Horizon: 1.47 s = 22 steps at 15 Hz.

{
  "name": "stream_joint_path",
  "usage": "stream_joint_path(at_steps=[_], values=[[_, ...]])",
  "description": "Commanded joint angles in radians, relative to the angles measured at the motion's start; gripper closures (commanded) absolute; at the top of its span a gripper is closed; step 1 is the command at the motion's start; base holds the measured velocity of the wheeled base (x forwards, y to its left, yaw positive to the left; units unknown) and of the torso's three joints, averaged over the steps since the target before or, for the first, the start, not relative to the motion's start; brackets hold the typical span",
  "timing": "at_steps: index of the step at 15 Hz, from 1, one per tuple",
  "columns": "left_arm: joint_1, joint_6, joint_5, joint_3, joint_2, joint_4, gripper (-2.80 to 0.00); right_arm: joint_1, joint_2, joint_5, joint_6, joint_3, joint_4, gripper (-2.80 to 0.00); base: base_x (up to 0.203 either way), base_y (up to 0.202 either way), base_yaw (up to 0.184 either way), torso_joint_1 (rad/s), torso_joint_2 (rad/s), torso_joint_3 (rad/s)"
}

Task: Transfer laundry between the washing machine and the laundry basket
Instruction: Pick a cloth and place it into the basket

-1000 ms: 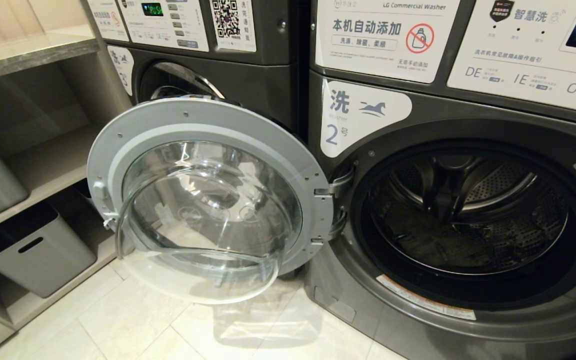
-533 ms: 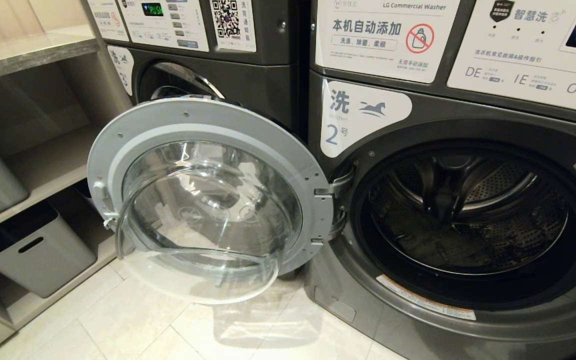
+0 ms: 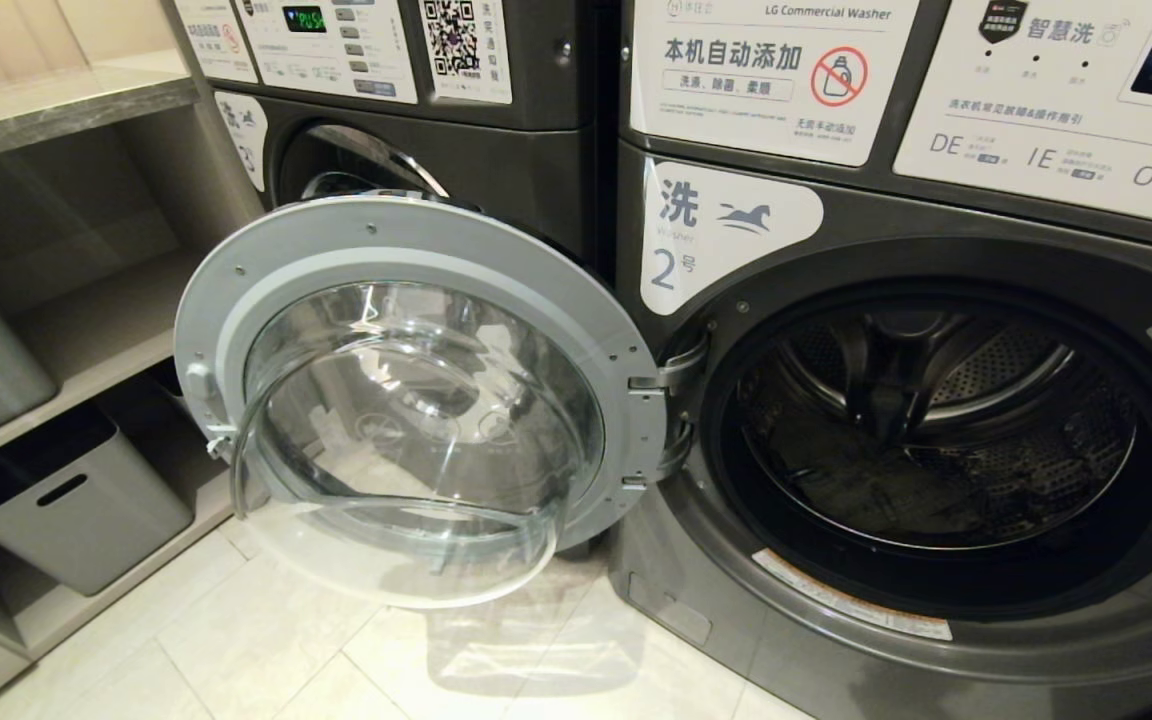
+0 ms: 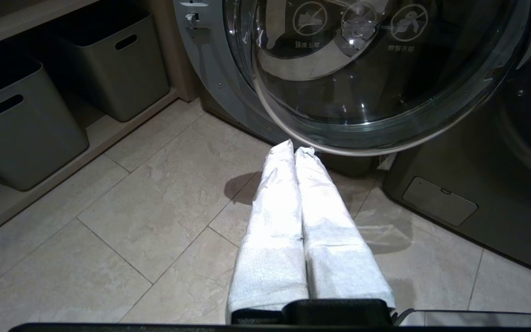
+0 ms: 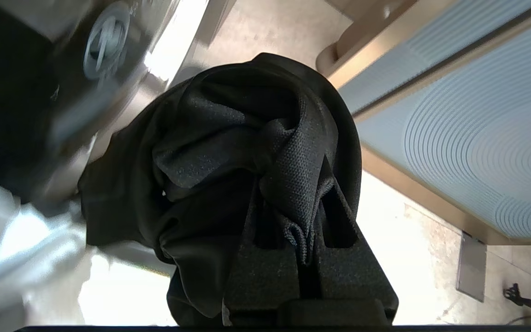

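Two dark washing machines side by side, the right-hand washing machine (image 3: 936,430) with its round door (image 3: 416,400) swung wide open toward the left and the drum (image 3: 936,440) dark inside, maybe with something dark lying low in it, hard to say. Neither arm visible from the head camera.

Off past the door, shelves (image 3: 66,330) with grey bins (image 3: 66,500) tucked underneath, pale tiled floor (image 4: 132,221) below everything.

Left gripper (image 4: 300,152), wrapped in white cloth, pinched fully closed with nothing between the fingers, hanging low over the tiles. Glass bowl of the door right ahead of its tips, grey bins well off to one side of it.

Right gripper (image 5: 300,221) clamped tight on a black garment (image 5: 228,152), mesh-looking fabric bunched up over and around the fingers (image 5: 339,216) and draping down past them. Beyond the bundle, a blurred bit of machine front on one side, a pale ribbed panel (image 5: 468,138) and bright floor on the other. No laundry basket visible anywhere.
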<state>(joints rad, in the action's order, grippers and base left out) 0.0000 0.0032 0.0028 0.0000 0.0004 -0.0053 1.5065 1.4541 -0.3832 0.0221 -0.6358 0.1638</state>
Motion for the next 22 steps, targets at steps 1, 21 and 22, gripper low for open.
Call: stream_joint_path(at_steps=[1,21,22], values=[[0.000,0.000,0.000,0.000,0.000,-0.001,0.00,0.025,0.121,-0.001,0.000,-0.055,0.013,0.00,0.000,0.000,0.000,0.000,0.00,0.000],[0.000,0.000,0.000,0.000,0.000,0.000,0.00,0.219,0.154,0.162,-0.136,-0.150,0.036,-2.80,0.000,0.000,0.000,0.000,0.00,0.000],[0.000,0.000,0.000,0.000,0.000,0.000,0.00,0.218,0.109,0.189,-0.161,-0.112,0.036,-2.80,0.000,0.000,0.000,0.000,0.00,0.000]])
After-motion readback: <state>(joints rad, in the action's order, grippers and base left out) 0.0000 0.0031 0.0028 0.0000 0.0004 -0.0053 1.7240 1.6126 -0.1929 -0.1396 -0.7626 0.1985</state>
